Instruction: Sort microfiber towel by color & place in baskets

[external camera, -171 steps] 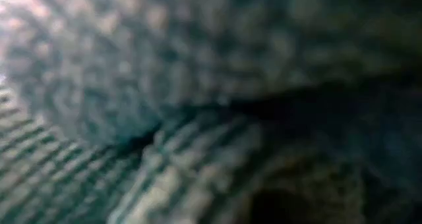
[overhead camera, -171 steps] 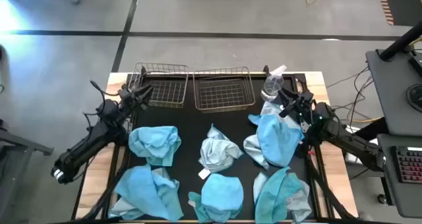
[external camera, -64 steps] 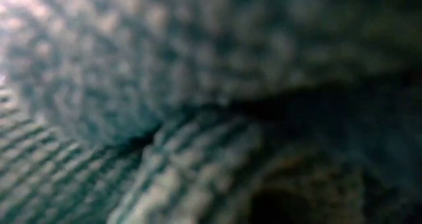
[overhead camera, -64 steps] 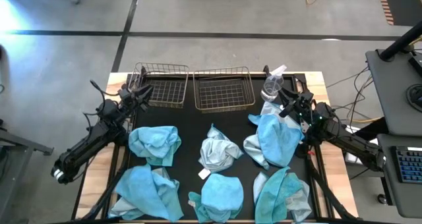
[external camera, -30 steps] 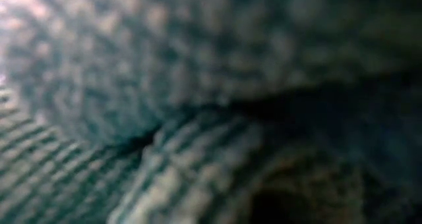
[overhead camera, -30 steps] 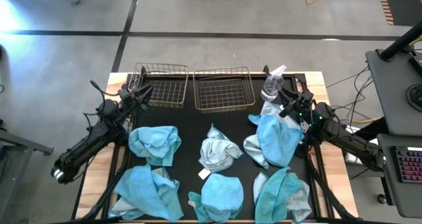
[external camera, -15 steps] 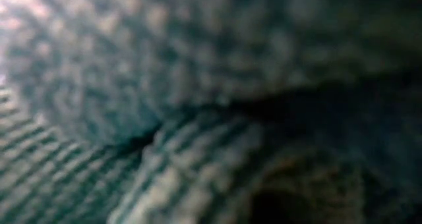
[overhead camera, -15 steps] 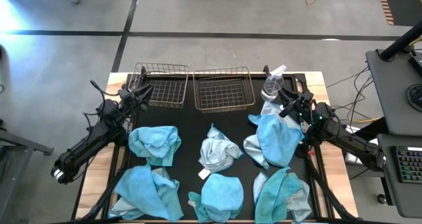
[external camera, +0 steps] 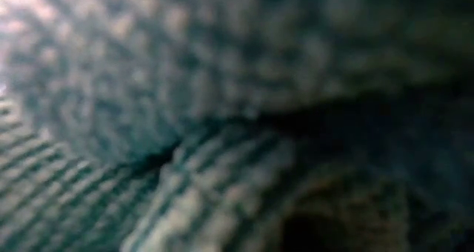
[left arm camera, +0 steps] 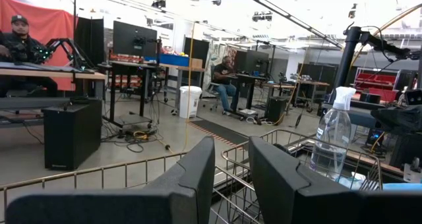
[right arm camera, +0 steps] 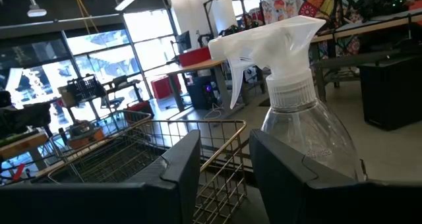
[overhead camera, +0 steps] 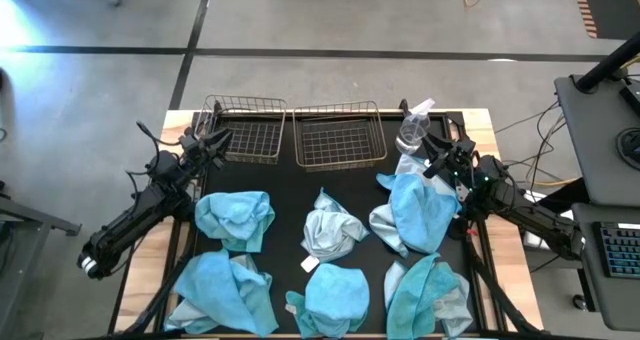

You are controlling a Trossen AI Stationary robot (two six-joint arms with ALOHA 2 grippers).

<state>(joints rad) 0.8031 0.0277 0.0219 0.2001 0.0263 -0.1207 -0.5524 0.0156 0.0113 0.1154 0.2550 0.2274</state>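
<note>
While both arms wait at the far corners of the table (overhead camera: pixel 478 120), we see the left end effector (overhead camera: pixel 213 140) sitting at the near left corner of the left basket (overhead camera: pixel 245 130), its fingers parted by a narrow gap with nothing between them. In the left wrist view those fingers (left arm camera: pixel 198 174) frame only the basket wire and the room beyond. The right basket (overhead camera: pixel 340 135) stands just past the left one, on the side away from the left end effector; neither basket holds a cloth.

Our right end effector (overhead camera: pixel 432 152) rests beside the spray bottle (overhead camera: pixel 413 128), which stands just ahead of it, toward the baskets. In the right wrist view its fingers (right arm camera: pixel 178 168) stand a little apart and grip nothing, with the bottle close in front.

All the towels lie on the black mat, nearer us than both end effectors. A turquoise towel (overhead camera: pixel 234 218) lies just below the left end effector, and another turquoise towel (overhead camera: pixel 225 292) lies beyond it at the near edge. The pale grey towel (overhead camera: pixel 330 230) sits midway between the two arms. A large turquoise towel (overhead camera: pixel 418 212) over a pale one lies right under the right arm, touching its wrist. Two more turquoise towels (overhead camera: pixel 335 298) (overhead camera: pixel 428 298) lie along the near edge.

The low view is filled by a blurred woven texture, and we cannot tell what it is.
</note>
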